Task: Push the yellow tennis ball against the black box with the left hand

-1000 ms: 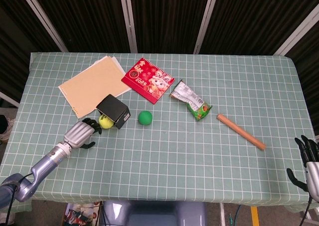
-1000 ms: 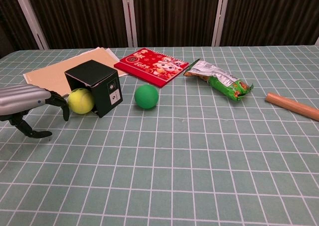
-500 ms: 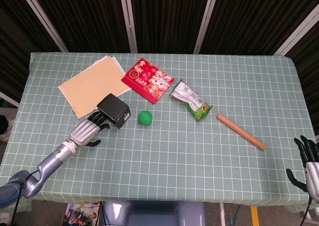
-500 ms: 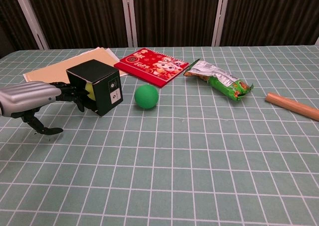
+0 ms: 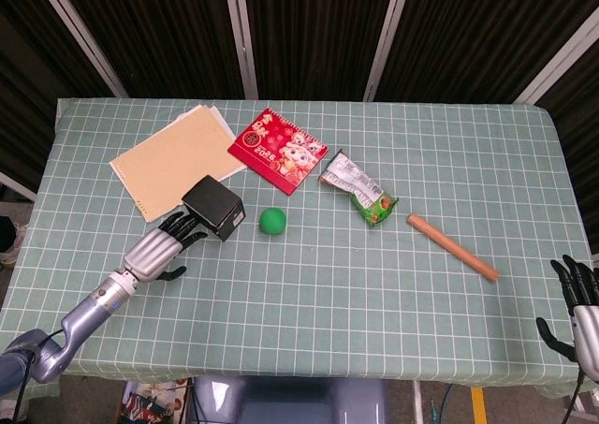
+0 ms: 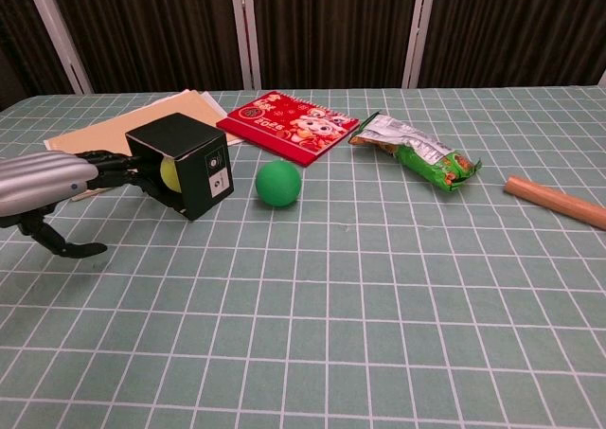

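The yellow tennis ball lies inside the open left side of the black box, and only a sliver of it shows between the box and my fingers. In the head view the ball is hidden inside the black box. My left hand lies low over the table with its fingers stretched out, their tips at the ball and the box; it holds nothing. The head view shows that left hand just lower left of the box. My right hand hangs at the table's lower right edge, fingers spread and empty.
A green ball sits just right of the box. Behind are a red booklet and tan papers. A green snack bag and a wooden rod lie further right.
My left hand reached forward to the box and pushed the tennis ball into the box's open left side, where it is now mostly hidden. The right hand stayed still.
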### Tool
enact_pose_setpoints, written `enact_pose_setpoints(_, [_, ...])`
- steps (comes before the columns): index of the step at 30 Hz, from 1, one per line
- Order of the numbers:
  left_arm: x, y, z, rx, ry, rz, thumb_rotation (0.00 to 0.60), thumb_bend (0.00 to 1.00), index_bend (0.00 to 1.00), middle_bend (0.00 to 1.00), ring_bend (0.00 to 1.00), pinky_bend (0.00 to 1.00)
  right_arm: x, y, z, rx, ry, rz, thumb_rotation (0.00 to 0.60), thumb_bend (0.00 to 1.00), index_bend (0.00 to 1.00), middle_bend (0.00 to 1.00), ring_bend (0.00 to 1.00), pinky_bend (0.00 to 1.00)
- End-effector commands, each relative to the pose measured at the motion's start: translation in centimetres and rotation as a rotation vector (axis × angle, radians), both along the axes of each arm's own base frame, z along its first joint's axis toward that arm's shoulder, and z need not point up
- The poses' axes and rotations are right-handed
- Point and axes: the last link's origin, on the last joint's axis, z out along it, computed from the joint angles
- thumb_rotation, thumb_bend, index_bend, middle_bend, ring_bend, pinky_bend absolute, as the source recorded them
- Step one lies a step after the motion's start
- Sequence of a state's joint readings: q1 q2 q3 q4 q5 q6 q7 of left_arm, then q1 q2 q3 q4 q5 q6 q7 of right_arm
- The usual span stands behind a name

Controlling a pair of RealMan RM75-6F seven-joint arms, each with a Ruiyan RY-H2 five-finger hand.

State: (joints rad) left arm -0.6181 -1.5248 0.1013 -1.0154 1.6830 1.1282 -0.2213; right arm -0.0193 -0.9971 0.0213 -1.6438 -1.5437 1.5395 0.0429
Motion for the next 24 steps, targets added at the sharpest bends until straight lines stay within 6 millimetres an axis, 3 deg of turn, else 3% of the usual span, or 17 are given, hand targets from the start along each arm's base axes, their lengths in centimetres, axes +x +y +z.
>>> enact_pose_setpoints(1, [-0.9, -2.2, 1.6, -0.005, -0.016, 0.014, 0.6, 0.26, 0.14, 0.0, 0.0, 0.0, 0.1, 0.1, -0.1, 0.005, 0.001, 0.006, 0.6, 0.36, 0.0, 0.0, 0.0, 0.0])
enact_pose_setpoints(10, [-2.3, -8.3, 7.2, 0.123, -0.129, 0.033, 0.6, 0.17, 0.11, 0.06, 0.0, 0.0, 0.5, 0.4, -0.4, 0.016, 0.006, 0.017, 0.6, 0.36, 0.0, 0.0, 0.0, 0.0])
enact_pose_setpoints(16, [-3.9, -12.7, 12.2, 0.383, -0.152, 0.161, 0.6, 0.1, 0.02, 0.0, 0.0, 0.0, 0.4, 0.3, -0.4, 0.018, -0.005, -0.002, 0.6, 0.36, 0.0, 0.0, 0.0, 0.0])
enact_pose_setpoints(20, [-3.8, -14.4, 13.4, 0.463, -0.116, 0.206, 0.6, 0.09, 0.01, 0.0, 0.0, 0.0, 0.6, 0.4, -0.3, 0.004, -0.006, 0.011, 0.6, 0.36, 0.0, 0.0, 0.0, 0.0])
enact_pose_setpoints(24, [-3.3, -14.7, 13.6, 0.474, -0.126, 0.145, 0.6, 0.09, 0.01, 0.0, 0.0, 0.0, 0.9, 0.4, -0.6, 0.013, 0.0, 0.018, 0.6, 0.36, 0.0, 0.0, 0.0, 0.0])
